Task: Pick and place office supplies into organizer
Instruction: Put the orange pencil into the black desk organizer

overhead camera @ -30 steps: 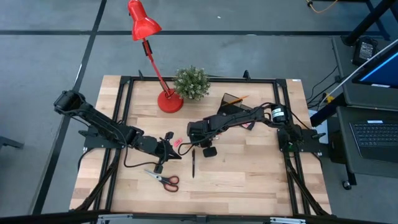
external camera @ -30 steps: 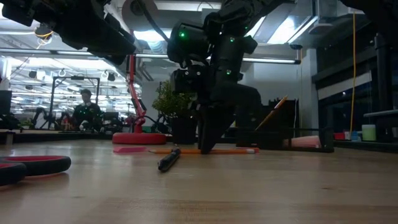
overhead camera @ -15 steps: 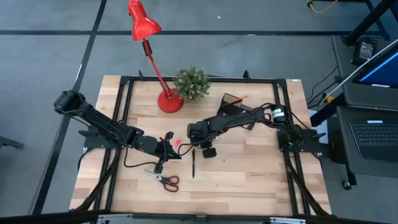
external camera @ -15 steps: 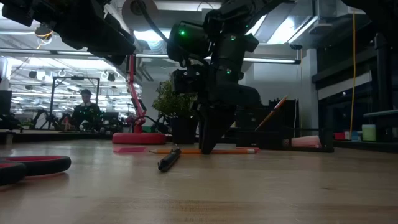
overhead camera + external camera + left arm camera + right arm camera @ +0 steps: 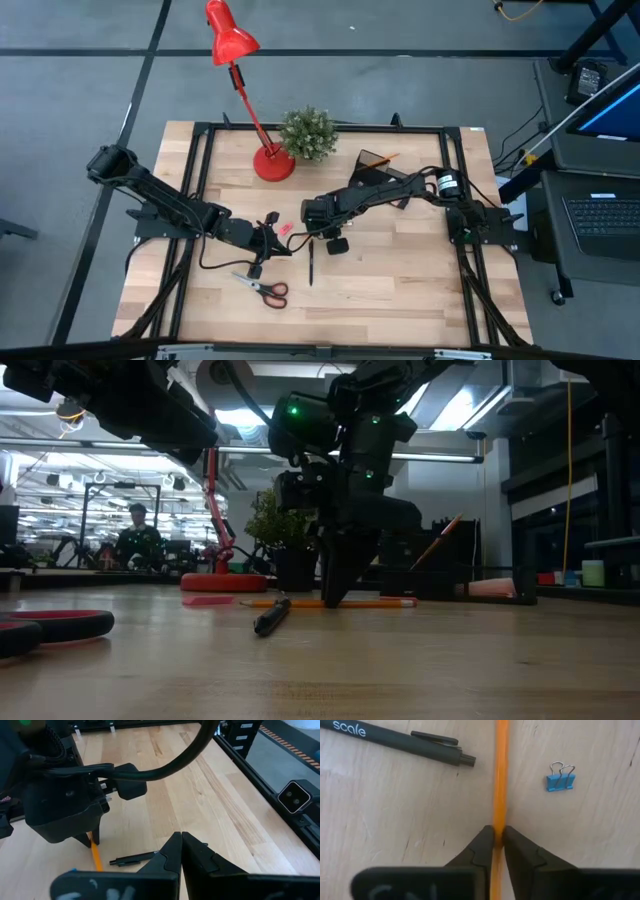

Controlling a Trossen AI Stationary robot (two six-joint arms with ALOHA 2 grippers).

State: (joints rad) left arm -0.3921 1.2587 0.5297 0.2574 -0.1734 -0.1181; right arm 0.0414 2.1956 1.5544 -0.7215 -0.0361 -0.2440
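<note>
The right gripper [image 5: 499, 836] is down at the table surface near mid-table, its two fingers [image 5: 479, 849] pressed against either side of an orange pencil [image 5: 500, 775], which lies flat on the wooden table [image 5: 400, 280]; the grip is closed on the pencil, and in the low view the pencil [image 5: 330, 602] rests on the wood beneath the gripper [image 5: 335, 595]. Just beside the pencil lies a black pen [image 5: 395, 741], printed with the word "scale", and on the pencil's other side, a little apart, a small blue binder clip [image 5: 561, 778]. The left gripper [image 5: 180, 842] hovers above the table left of centre, fingers closed together and holding nothing; its camera looks across at the right arm's gripper and the pen [image 5: 134, 858] beyond its own tips. Red-and-black-handled scissors [image 5: 265, 288] lie on the table near its front edge, below the left gripper [image 5: 280, 243]. The black organizer [image 5: 378, 170] stands toward the back of the table, right of the green potted plant [image 5: 307, 133], with an orange pencil leaning in it; it is well apart from the gripped pencil. A red desk lamp [image 5: 270, 160] stands left of the plant. A person [image 5: 138, 538] is visible in the room beyond the table.
</note>
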